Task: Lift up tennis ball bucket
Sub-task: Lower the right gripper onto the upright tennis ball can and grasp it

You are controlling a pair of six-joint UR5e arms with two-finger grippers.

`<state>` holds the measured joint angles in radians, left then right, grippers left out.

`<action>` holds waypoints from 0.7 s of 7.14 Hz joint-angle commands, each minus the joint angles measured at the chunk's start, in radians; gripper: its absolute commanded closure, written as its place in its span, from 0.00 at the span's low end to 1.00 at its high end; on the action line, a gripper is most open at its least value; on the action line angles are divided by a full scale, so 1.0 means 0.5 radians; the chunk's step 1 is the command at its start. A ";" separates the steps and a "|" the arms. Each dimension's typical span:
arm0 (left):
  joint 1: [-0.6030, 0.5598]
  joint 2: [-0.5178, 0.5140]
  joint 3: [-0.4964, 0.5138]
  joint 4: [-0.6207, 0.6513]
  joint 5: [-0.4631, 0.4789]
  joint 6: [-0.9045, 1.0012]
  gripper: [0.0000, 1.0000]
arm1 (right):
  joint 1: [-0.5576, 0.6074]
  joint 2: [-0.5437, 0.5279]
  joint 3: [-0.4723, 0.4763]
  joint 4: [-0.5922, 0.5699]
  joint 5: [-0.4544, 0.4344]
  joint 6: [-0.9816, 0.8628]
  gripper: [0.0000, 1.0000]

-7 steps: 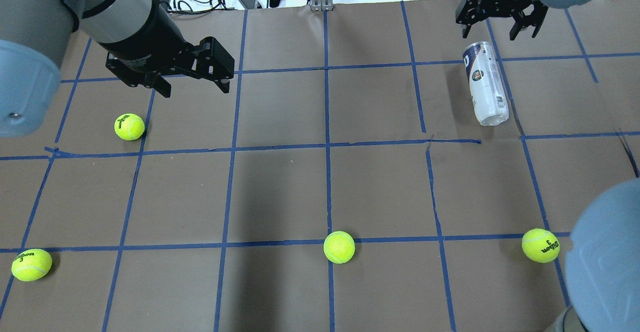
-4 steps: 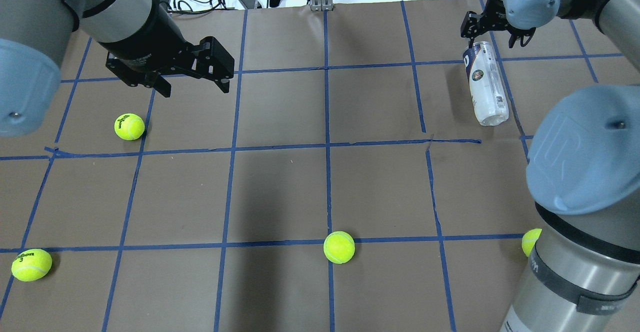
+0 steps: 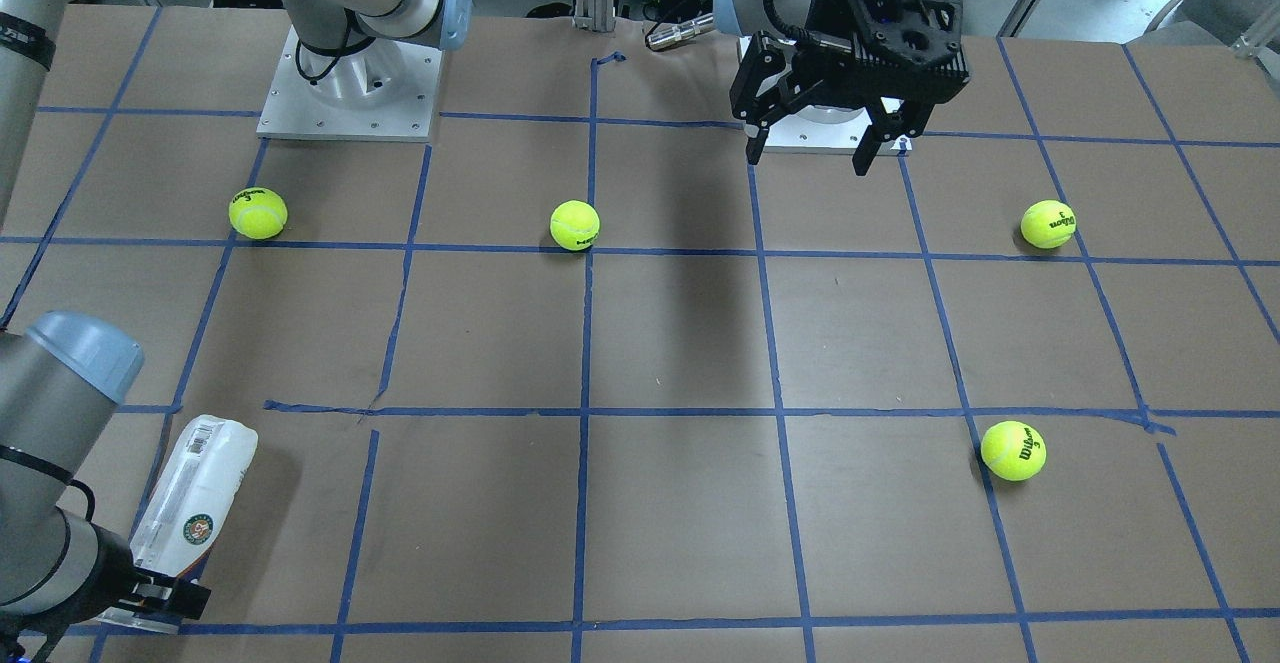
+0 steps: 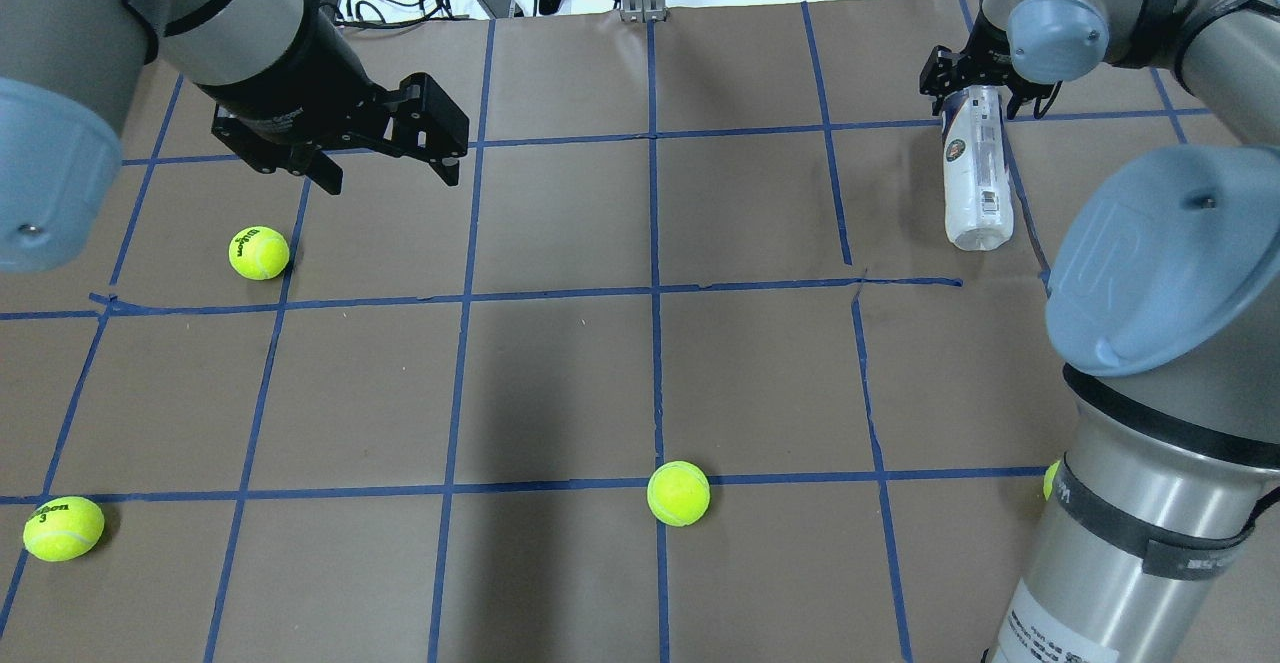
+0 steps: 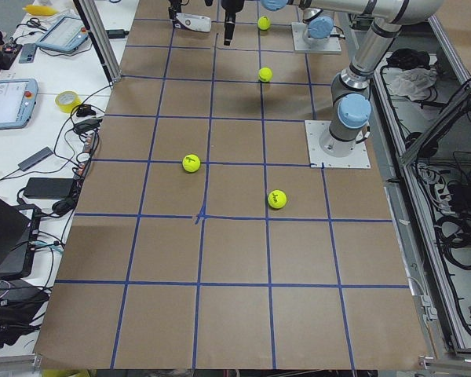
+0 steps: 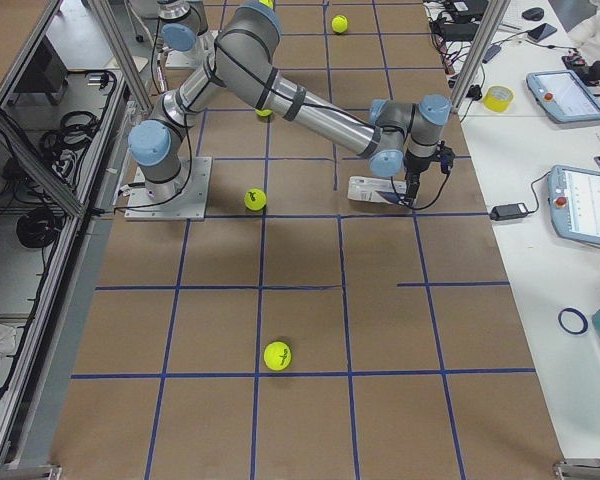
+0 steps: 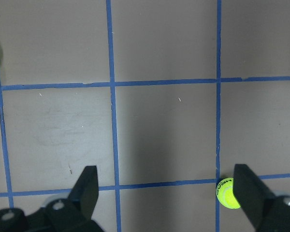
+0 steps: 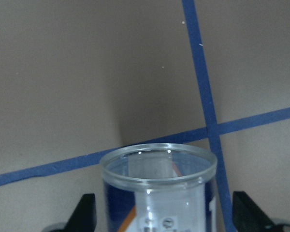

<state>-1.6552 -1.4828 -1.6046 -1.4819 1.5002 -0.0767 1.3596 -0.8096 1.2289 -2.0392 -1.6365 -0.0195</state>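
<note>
My right gripper point(image 8: 165, 198) straddles the open end of the tennis ball bucket point(image 4: 972, 178) lying on the worktop point(image 4: 560, 383), spread and seemingly not touching it; my left gripper point(image 4: 390, 180) hangs spread.

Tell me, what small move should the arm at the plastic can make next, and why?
Probably close the right gripper on the tennis ball bucket. Its open fingers flank the lying bucket's rim end without touching, so a grip should come before lifting.

"Wilson 3" in black on corner tennis ball point(image 4: 63, 528), "HEAD" on another tennis ball point(image 7: 227, 193), barcode on tennis ball bucket point(image 3: 200, 473) label, round logo's lettering unreadable
</note>
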 commanded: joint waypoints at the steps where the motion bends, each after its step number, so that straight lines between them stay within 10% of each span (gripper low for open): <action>1: 0.000 -0.001 0.000 0.000 0.000 0.000 0.00 | -0.001 0.021 0.015 0.001 0.042 -0.007 0.00; 2: 0.000 -0.001 0.000 0.000 0.000 0.000 0.00 | -0.004 0.057 0.012 -0.017 0.042 -0.031 0.01; 5: 0.000 -0.001 0.000 0.000 0.000 0.000 0.00 | -0.004 0.045 0.015 -0.045 0.103 -0.086 0.47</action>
<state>-1.6552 -1.4834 -1.6046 -1.4818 1.5002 -0.0767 1.3576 -0.7833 1.2352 -2.0565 -1.6069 -0.0435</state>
